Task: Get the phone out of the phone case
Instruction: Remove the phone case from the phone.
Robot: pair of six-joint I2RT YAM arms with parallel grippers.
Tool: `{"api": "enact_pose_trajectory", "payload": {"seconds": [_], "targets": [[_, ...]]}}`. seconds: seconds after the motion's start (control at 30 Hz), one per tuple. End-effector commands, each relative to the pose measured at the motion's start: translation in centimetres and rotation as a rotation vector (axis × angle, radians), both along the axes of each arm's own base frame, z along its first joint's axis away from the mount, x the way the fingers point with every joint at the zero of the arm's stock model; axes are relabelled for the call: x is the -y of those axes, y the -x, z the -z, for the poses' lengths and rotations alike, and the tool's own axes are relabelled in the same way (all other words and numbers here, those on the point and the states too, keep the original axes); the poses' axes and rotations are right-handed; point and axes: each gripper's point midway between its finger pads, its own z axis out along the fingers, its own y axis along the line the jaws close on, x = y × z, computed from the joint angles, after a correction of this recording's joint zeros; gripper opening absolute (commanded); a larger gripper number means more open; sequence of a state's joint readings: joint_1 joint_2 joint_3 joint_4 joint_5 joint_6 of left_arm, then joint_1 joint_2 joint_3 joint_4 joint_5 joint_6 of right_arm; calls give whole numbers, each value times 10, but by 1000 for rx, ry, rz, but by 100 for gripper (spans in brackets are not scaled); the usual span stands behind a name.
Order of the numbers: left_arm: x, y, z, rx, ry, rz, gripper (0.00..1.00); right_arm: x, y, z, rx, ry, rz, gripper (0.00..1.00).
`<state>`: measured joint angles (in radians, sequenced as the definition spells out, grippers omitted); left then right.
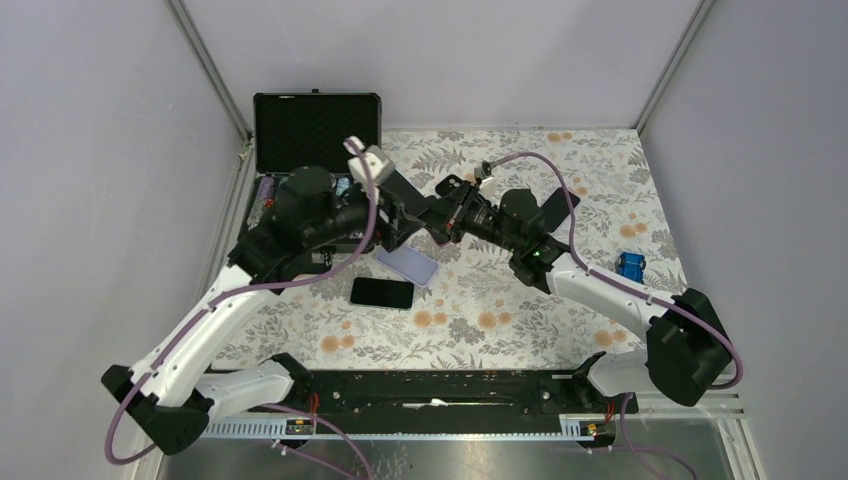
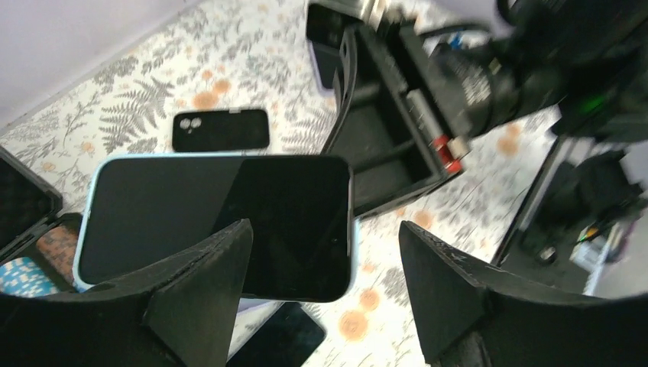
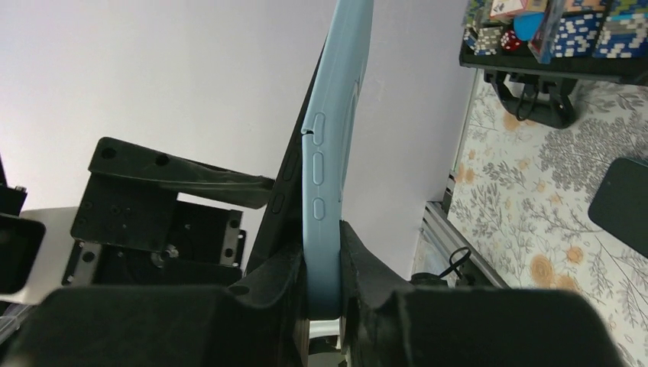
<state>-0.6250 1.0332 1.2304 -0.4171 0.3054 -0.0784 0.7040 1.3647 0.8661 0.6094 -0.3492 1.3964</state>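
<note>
The left arm (image 1: 215, 320) rises from its base at the near left corner, its white link slanting up and inward to a black elbow, where the wrist turns right toward the middle of the tabletop. The left jaws stand wide apart, the two dark fingers (image 2: 202, 283) well separated and closed on nothing. The right arm (image 1: 600, 290) reaches from its base at the near right, its white link angling up and to the left, and its black wrist points leftward at the left arm's wrist. The right jaws are pinched tight, both fingers (image 3: 367, 260) pressed against the sides of the phone case (image 3: 336, 153), which they hold raised on edge. The two sets of jaws sit close together.
</note>
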Motion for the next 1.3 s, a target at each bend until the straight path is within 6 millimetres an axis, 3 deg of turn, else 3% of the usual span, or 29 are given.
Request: {"api": "enact_pose_trajectory", "payload": {"seconds": [0.0, 0.1, 0.2, 0.27, 0.57, 0.83, 1.1, 1.17, 1.27], "targets": [[-9, -9, 2, 168, -198, 8, 74, 14, 7, -41, 68, -56, 25, 0], [-4, -6, 6, 180, -214, 58, 73, 15, 8, -40, 55, -37, 26, 0], [0, -6, 12, 189, -238, 72, 57, 13, 9, -41, 51, -36, 13, 0], [0, -9, 17, 182, -251, 65, 53, 12, 9, -41, 46, -36, 8, 0], [7, -5, 24, 197, -274, 106, 52, 6, 10, -38, -11, -7, -22, 0], [11, -9, 41, 167, -327, 138, 60, 6, 11, -41, -26, 80, -33, 0], [6, -26, 39, 141, -341, 43, 11, 7, 13, -32, -37, 107, -40, 0], [8, -27, 38, 127, -341, 45, 4, 6, 14, -29, -38, 127, -49, 0], [9, -30, 40, 119, -348, 36, 4, 6, 13, -29, -29, 139, -53, 0]]}}
